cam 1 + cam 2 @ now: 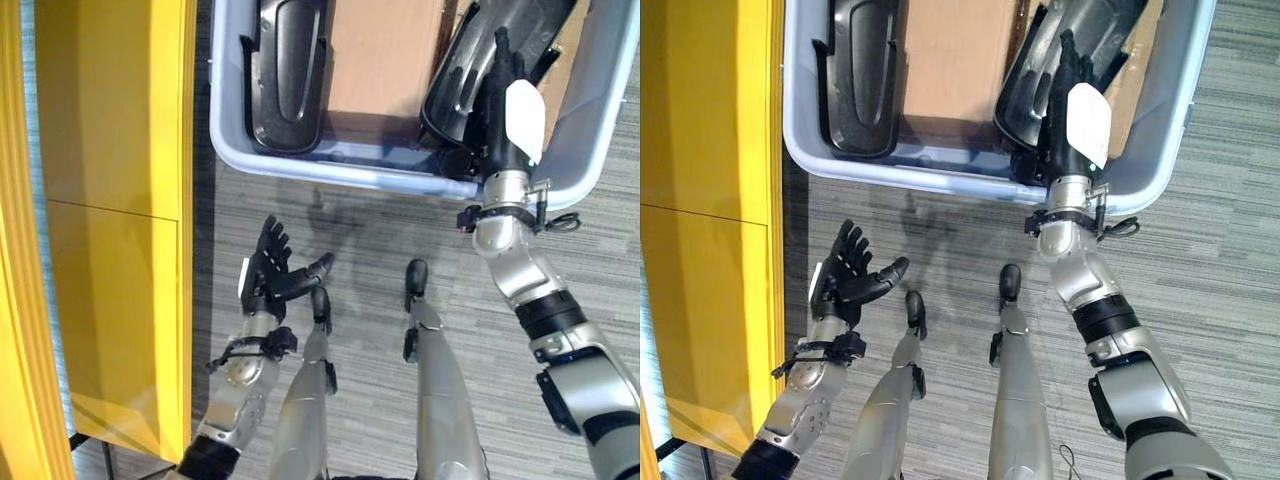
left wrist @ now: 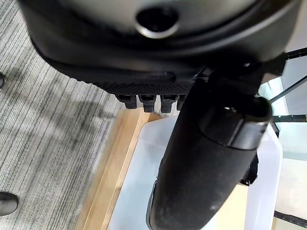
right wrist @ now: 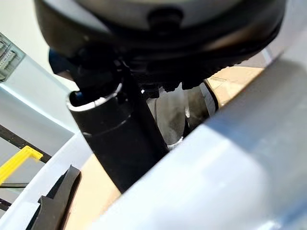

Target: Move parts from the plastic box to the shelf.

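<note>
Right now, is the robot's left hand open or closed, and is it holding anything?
Open and empty. The left hand hovers over the grey carpet with fingers spread and thumb out, apart from the pale plastic box.

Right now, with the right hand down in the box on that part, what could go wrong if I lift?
1. The right hand lies on the tilted black part leaning at the plastic box wall; I cannot confirm a grip, so it may slip.
2. The part sits close to the wall and may catch the rim.
3. The left hand hangs open over the floor beside the yellow shelf, too far to help.
</note>
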Available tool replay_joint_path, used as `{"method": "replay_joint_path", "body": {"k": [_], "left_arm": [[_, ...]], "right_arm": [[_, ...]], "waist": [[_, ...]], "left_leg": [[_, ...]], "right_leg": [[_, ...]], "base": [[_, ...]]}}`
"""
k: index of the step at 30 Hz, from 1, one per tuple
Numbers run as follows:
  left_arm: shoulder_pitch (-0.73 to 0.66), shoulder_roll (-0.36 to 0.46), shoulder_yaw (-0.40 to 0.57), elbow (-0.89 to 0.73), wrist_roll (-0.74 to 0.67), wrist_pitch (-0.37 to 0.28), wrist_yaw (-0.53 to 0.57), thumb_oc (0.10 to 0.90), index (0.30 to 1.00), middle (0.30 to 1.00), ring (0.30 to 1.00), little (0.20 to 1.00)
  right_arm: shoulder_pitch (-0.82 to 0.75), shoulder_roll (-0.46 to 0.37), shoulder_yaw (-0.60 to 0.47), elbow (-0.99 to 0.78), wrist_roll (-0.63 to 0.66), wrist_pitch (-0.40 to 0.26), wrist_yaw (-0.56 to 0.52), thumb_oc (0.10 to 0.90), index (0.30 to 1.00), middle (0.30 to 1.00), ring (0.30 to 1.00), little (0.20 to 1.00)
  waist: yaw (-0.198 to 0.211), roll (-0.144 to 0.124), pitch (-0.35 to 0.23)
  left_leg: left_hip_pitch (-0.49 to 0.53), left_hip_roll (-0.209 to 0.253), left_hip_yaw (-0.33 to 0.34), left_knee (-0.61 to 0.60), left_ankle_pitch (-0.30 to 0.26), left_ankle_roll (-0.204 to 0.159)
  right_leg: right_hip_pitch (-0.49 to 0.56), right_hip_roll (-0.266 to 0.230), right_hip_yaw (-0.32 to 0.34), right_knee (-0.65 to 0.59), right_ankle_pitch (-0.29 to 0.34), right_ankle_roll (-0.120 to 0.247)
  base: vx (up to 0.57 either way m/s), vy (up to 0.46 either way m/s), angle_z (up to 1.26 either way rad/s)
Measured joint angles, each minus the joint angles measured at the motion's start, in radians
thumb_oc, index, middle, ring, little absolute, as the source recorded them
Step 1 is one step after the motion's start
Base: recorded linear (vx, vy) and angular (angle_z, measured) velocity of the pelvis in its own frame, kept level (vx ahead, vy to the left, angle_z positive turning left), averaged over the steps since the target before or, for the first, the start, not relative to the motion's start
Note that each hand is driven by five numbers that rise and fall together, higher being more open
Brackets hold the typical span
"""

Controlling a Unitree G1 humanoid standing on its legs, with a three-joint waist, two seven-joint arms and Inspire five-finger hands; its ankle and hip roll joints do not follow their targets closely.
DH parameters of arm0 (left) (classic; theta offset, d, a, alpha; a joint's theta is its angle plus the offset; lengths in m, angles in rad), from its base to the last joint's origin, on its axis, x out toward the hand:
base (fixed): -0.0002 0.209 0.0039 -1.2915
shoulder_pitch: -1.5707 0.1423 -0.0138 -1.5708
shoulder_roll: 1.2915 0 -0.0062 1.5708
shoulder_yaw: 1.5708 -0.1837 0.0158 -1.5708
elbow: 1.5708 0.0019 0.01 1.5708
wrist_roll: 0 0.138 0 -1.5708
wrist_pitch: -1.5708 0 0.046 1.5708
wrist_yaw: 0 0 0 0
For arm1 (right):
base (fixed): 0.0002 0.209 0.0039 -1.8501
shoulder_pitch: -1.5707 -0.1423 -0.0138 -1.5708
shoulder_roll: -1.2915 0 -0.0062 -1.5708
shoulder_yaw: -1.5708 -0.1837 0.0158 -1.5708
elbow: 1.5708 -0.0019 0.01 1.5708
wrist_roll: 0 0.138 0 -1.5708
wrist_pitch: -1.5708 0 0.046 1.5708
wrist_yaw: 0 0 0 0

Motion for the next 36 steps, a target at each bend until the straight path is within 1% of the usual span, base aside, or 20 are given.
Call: {"method": "replay_joint_path", "body": {"k": [5,8,13,17,18,19,22,24,25,27,28,29,30,31,33,36], "left_arm": [[0.0,0.0,-0.003,0.009,0.0,0.0,0.007,0.9,1.0,1.0,1.0,1.0],[0.0,-0.001,-0.008,0.012,0.0,0.0,0.007,0.9,1.0,1.0,1.0,1.0],[0.0,-0.001,-0.008,0.012,0.0,0.0,0.007,0.9,1.0,1.0,1.0,1.0],[-0.002,-0.001,-0.013,0.013,-0.003,0.0,0.009,0.9,1.0,1.0,1.0,1.0],[-0.006,-0.001,-0.022,0.015,-0.004,0.0,0.009,0.9,1.0,1.0,1.0,1.0],[-0.006,-0.001,-0.026,0.016,-0.004,0.0,0.009,0.9,1.0,1.0,1.0,1.0],[-0.012,-0.002,-0.037,0.028,-0.005,-0.001,0.009,0.9,1.0,1.0,1.0,1.0],[-0.014,-0.004,-0.036,0.038,-0.005,-0.001,0.011,0.9,1.0,1.0,1.0,1.0],[-0.016,-0.007,-0.036,0.039,-0.006,-0.001,0.011,0.9,1.0,1.0,1.0,1.0],[-0.019,-0.013,-0.036,0.039,-0.006,-0.001,0.011,0.9,1.0,1.0,1.0,1.0],[-0.021,-0.018,-0.036,0.039,-0.006,-0.001,0.011,0.9,1.0,1.0,1.0,1.0],[-0.022,-0.02,-0.038,0.039,-0.006,-0.001,0.011,0.9,1.0,1.0,1.0,1.0],[-0.024,-0.02,-0.043,0.039,-0.006,-0.002,0.011,0.9,1.0,1.0,1.0,1.0],[-0.024,-0.02,-0.045,0.039,-0.006,-0.002,0.011,0.9,1.0,1.0,1.0,1.0],[-0.027,-0.02,-0.045,0.039,-0.006,-0.002,0.011,0.9,1.0,1.0,1.0,1.0],[-0.03,-0.021,-0.054,0.04,-0.007,-0.002,0.012,0.9,1.0,1.0,1.0,1.0]], "right_arm": [[-0.004,0.004,0.012,0.012,0.006,0.0,-0.002,0.9,1.0,1.0,1.0,1.0],[-0.018,0.018,0.011,0.038,0.044,-0.003,-0.002,0.9,1.0,1.0,1.0,1.0],[-0.032,0.021,0.016,0.064,0.061,-0.009,-0.006,0.9,1.0,1.0,1.0,1.0],[-0.043,0.035,0.018,0.079,0.067,-0.012,-0.008,0.9,1.0,1.0,1.0,1.0],[-0.045,0.036,0.019,0.081,0.082,-0.014,-0.011,0.9,1.0,1.0,1.0,1.0],[-0.058,0.037,0.022,0.101,0.082,-0.017,-0.011,0.9,1.0,1.0,1.0,1.0],[-0.119,0.071,0.036,0.2,0.093,-0.026,-0.016,0.9,1.0,1.0,1.0,1.0],[-0.121,0.078,0.04,0.202,0.1,-0.028,-0.019,0.9,1.0,1.0,1.0,1.0],[-0.139,0.08,0.052,0.237,0.106,-0.038,-0.024,0.9,1.0,1.0,1.0,1.0],[-0.151,0.081,0.06,0.252,0.121,-0.038,-0.023,0.9,1.0,1.0,1.0,1.0],[-0.158,0.082,0.069,0.269,0.121,-0.039,-0.024,0.706,0.728,0.728,0.728,0.728],[-0.163,0.082,0.071,0.276,0.121,-0.039,-0.024,0.482,0.415,0.415,0.415,0.415],[-0.162,0.08,0.071,0.276,0.12,-0.04,-0.036,0.4,0.3,0.3,0.3,0.3],[-0.162,0.079,0.07,0.277,0.12,-0.044,-0.051,0.4,0.3,0.3,0.3,0.3],[-0.158,0.072,0.074,0.306,0.114,-0.081,-0.097,0.4,0.3,0.3,0.3,0.3],[-0.172,0.071,0.075,0.345,0.117,-0.092,-0.106,0.4,0.3,0.3,0.3,0.3]], "waist": [[0.002,0.0,0.0],[0.002,0.001,0.0],[0.002,0.001,-0.001],[0.007,0.002,-0.001],[0.014,0.003,-0.002],[0.016,0.003,-0.002],[0.02,0.003,-0.002],[0.021,0.003,-0.002],[0.02,0.003,-0.002],[0.021,0.004,-0.002],[0.021,0.004,-0.002],[0.021,0.004,-0.003],[0.021,0.004,-0.003],[0.02,0.004,-0.003],[0.018,0.005,-0.003],[0.019,0.006,-0.004]], "left_leg": [[0.001,0.0,-0.001,0.0,0.001,-0.001],[0.002,0.0,-0.001,0.0,0.001,-0.001],[0.002,0.0,-0.001,0.0,0.002,-0.002],[0.002,0.0,-0.001,0.0,0.002,-0.002],[0.002,0.0,0.0,0.0,0.002,-0.002],[0.002,0.0,-0.001,0.0,0.002,-0.002],[0.001,-0.001,-0.002,0.0,0.004,-0.004],[0.001,0.0,-0.002,0.0,0.004,-0.005],[0.001,-0.001,-0.003,0.001,0.004,-0.005],[0.001,-0.001,-0.004,0.002,0.005,-0.006],[0.001,-0.001,-0.004,0.003,0.006,-0.006],[0.001,-0.001,-0.007,0.003,0.007,-0.007],[0.001,0.0,-0.011,0.003,0.009,-0.009],[0.001,-0.001,-0.013,0.003,0.01,-0.009],[0.001,0.0,-0.021,0.003,0.014,-0.01],[0.0,0.0,-0.026,0.003,0.015,-0.006]], "right_leg": [[0.0,0.0,0.0,0.003,0.0,0.0],[0.0,-0.001,0.0,0.006,0.0,0.0],[-0.001,-0.001,0.0,0.008,0.0,0.0],[-0.003,-0.002,0.0,0.01,0.0,0.0],[-0.004,-0.002,0.001,0.011,0.0,0.0],[-0.004,-0.002,0.001,0.011,-0.001,0.0],[-0.005,-0.003,0.0,0.014,-0.001,0.001],[-0.005,-0.004,0.0,0.016,-0.001,0.0],[-0.006,-0.004,0.0,0.017,-0.001,0.0],[-0.006,-0.005,-0.001,0.02,-0.001,0.0],[-0.006,-0.005,-0.001,0.021,-0.002,0.0],[-0.006,-0.005,-0.002,0.023,-0.002,0.0],[-0.006,-0.006,-0.005,0.027,-0.003,-0.002],[-0.006,-0.007,-0.006,0.029,-0.004,-0.002],[-0.006,-0.009,-0.012,0.037,-0.013,0.004],[-0.011,-0.01,-0.011,0.05,-0.014,0.0]], "base": [[0.0,0.0,0.0],[0.0,0.0,0.0],[0.0,0.0,0.0],[0.0,0.0,0.0],[0.0,0.0,0.0],[0.0,0.0,0.0],[0.0,0.0,0.0],[0.0,0.0,0.0],[0.0,0.0,0.0],[0.0,0.0,0.0],[0.0,0.0,0.0],[0.0,0.012,0.05],[0.0,0.009,0.06],[-0.01,0.008,0.07],[-0.01,0.005,0.09],[-0.01,0.012,0.05]]}}
